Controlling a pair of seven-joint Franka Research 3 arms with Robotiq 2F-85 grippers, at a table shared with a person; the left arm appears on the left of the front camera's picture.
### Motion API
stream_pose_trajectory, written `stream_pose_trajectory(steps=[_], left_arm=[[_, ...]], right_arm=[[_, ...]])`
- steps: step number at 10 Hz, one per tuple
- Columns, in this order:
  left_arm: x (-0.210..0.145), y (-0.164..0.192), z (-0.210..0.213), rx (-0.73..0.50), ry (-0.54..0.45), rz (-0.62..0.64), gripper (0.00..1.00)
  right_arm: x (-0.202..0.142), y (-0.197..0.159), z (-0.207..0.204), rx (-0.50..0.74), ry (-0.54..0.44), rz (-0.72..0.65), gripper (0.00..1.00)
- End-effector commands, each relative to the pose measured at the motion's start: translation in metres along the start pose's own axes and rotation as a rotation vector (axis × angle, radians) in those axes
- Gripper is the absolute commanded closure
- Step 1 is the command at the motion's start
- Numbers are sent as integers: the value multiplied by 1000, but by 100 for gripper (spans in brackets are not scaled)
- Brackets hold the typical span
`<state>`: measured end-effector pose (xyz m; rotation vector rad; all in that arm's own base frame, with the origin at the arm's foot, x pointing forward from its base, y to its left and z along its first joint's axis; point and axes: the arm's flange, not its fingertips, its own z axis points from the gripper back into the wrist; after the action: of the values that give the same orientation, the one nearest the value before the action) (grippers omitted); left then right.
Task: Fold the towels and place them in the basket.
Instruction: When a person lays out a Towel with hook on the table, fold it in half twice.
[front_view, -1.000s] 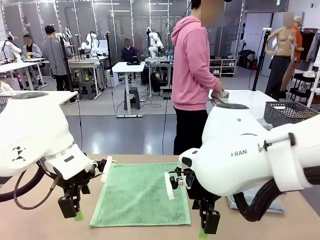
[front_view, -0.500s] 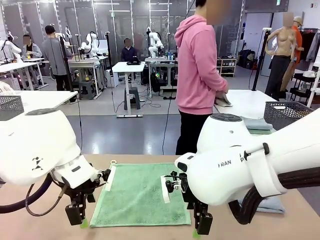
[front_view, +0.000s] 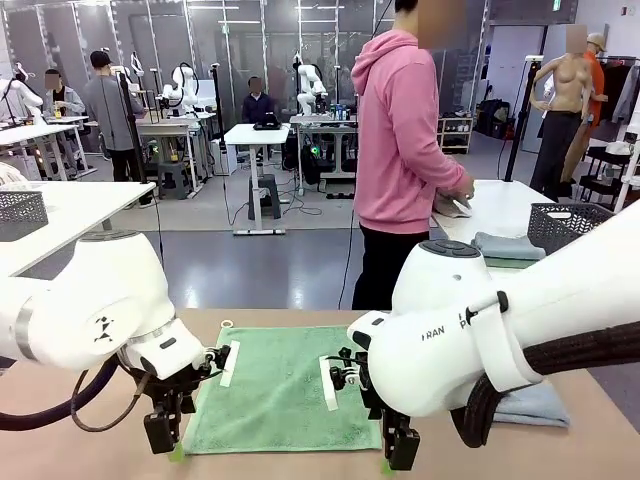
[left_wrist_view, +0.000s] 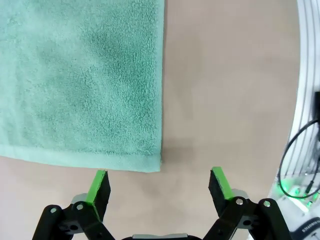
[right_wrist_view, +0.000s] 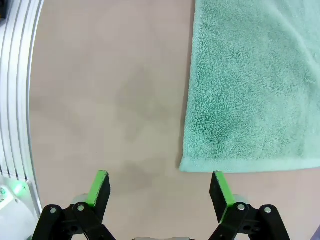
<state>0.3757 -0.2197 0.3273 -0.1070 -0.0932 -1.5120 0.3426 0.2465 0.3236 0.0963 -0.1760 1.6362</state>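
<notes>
Both arms have been brought lower and closer to the near edge of the green towel (front_view: 285, 385) than a second ago, and the person (front_view: 400, 140) has been turned further toward the white side table (front_view: 510, 205).

At the left, the left gripper (front_view: 165, 445) is held just above the table (front_view: 250, 465) at the towel's near left corner. Its jaws are seen spread wide apart with nothing between them. In the left wrist view the left gripper (left_wrist_view: 160, 182) is lined up with that corner, one green fingertip (left_wrist_view: 98, 181) lying just beside the towel's hem, the other over bare tabletop (left_wrist_view: 225, 75).

In the middle, the green towel (left_wrist_view: 80, 75) is laid flat and unfolded on the table.

At the towel's near right corner the right gripper (front_view: 398, 455) is poised, jaws likewise spread wide and empty. In the right wrist view the right gripper (right_wrist_view: 160, 184) is seen with the corner of the towel (right_wrist_view: 255, 80) just ahead of its gap.

Further right, a light blue-grey towel (front_view: 535, 405) is partly hidden beneath the right arm. Beyond, folded towels (front_view: 505, 248) are stacked on the side table, where the person's hands (front_view: 458, 195) are kept. The basket (front_view: 575, 225) is set at the far right, beside that stack.
</notes>
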Motion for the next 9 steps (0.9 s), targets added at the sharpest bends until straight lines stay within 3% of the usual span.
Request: stream_pose_trajectory(steps=[1,9], left_arm=[[2,10,-9,-13,-25,-13,0],[1,11,-34,-58,-13,13,0]], right_arm=[[-2,-11,-9,-8,-23,26,0],[-2,-27,-23,25,-32,30,0]])
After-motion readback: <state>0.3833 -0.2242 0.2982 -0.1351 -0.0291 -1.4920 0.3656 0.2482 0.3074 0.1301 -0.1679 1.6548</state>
